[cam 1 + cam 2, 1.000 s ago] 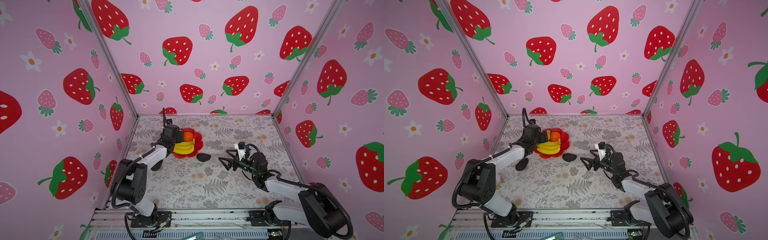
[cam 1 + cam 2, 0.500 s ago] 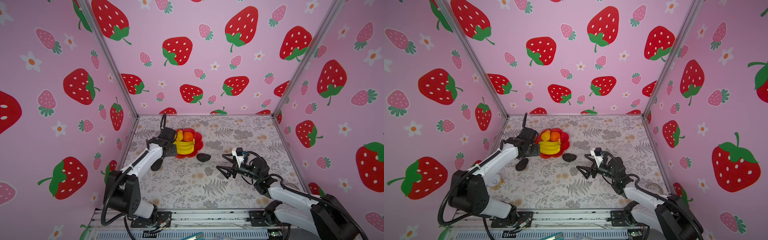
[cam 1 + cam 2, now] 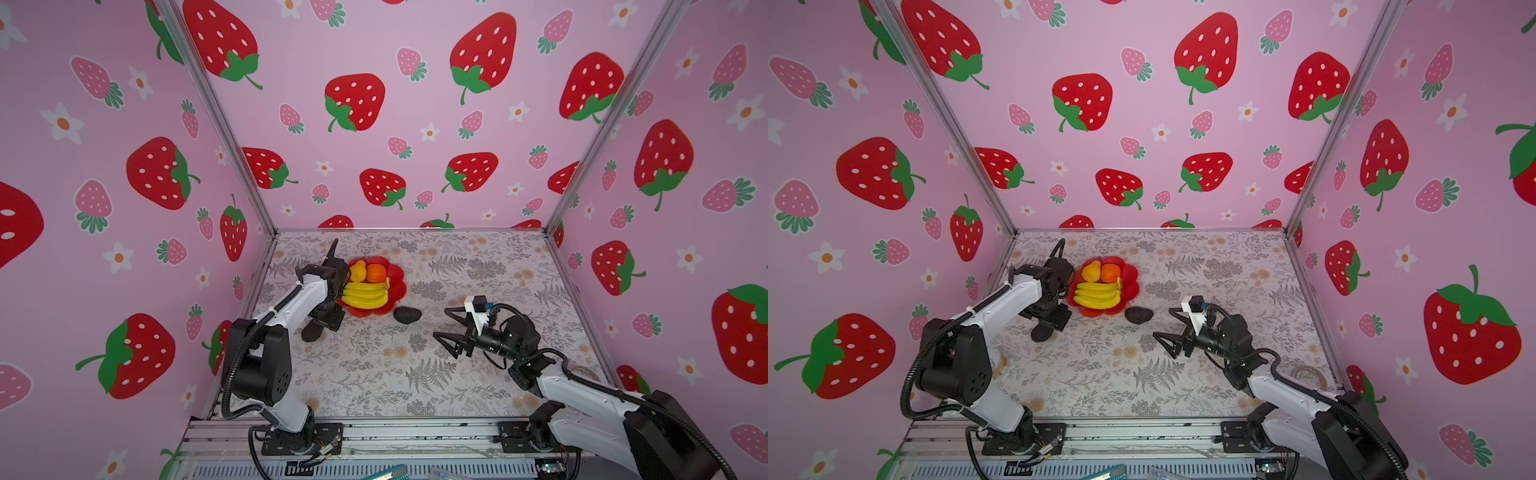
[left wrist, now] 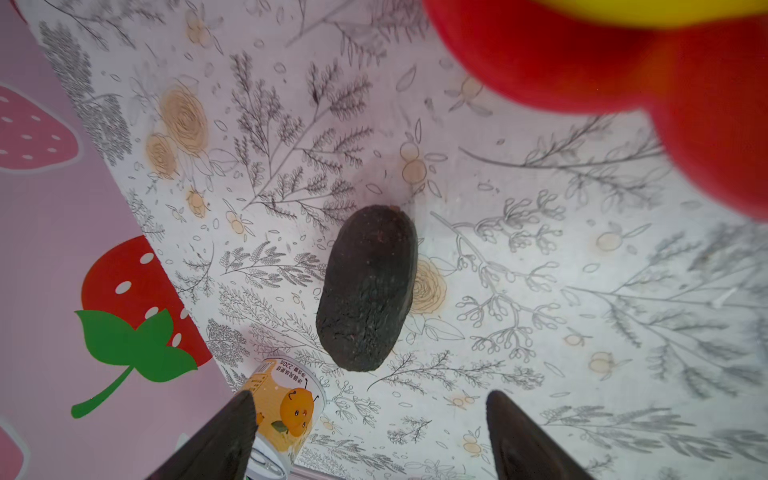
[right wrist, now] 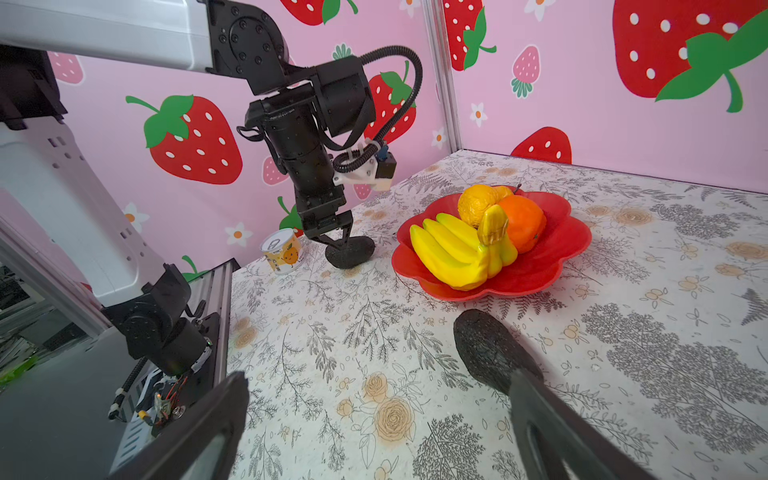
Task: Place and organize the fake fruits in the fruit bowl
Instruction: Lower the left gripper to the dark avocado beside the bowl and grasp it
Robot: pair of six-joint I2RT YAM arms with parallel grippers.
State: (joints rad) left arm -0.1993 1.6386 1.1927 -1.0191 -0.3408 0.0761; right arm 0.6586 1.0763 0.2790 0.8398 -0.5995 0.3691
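at eight o'clock off the fruit bowl [image 3: 398,286], left gripper [image 5: 337,243] hangs spread over one avocado [image 4: 368,291]; right gripper [image 3: 440,322] gapes near another avocado [image 3: 407,314].

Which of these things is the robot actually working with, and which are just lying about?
Job: red flower-shaped bowl; banana bunch, orange, bumpy yellow pear; dark avocado nearer the can; other dark avocado.
Lying about: that small can.
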